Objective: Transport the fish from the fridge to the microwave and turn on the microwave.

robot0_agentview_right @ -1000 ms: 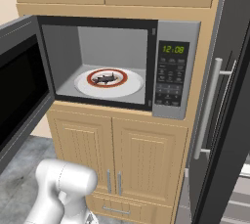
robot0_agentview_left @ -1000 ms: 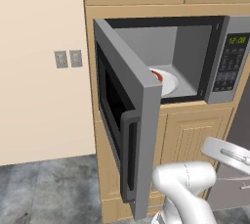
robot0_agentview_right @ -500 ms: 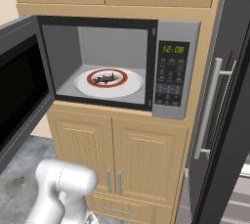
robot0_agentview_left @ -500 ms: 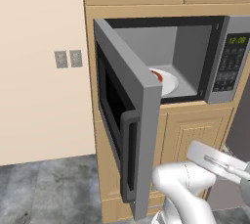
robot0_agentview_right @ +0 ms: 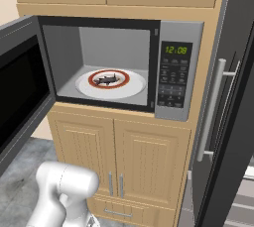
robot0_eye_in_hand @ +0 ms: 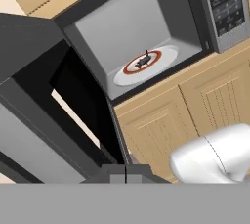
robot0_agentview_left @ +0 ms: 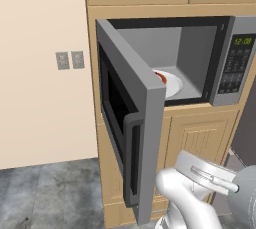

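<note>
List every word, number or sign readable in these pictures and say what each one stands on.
"12:08": green digits on the clock display at the top of the microwave control panel.
Keypad button labels below the clock: too small and blurred to read.
Plate inside the microwave: a red ring around a dark fish, no lettering.

The arm (robot0_agentview_left: 200, 193) sits folded low and near, its end effector (robot0_eye_in_hand: 125, 174) closed (fingertips touching), holding nothing.

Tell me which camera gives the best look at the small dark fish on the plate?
The right base view: the small dark fish lies unobstructed on its red-ringed white plate. The hand view shows it smaller and tilted; the left base view shows just the plate's edge behind the open door.
</note>
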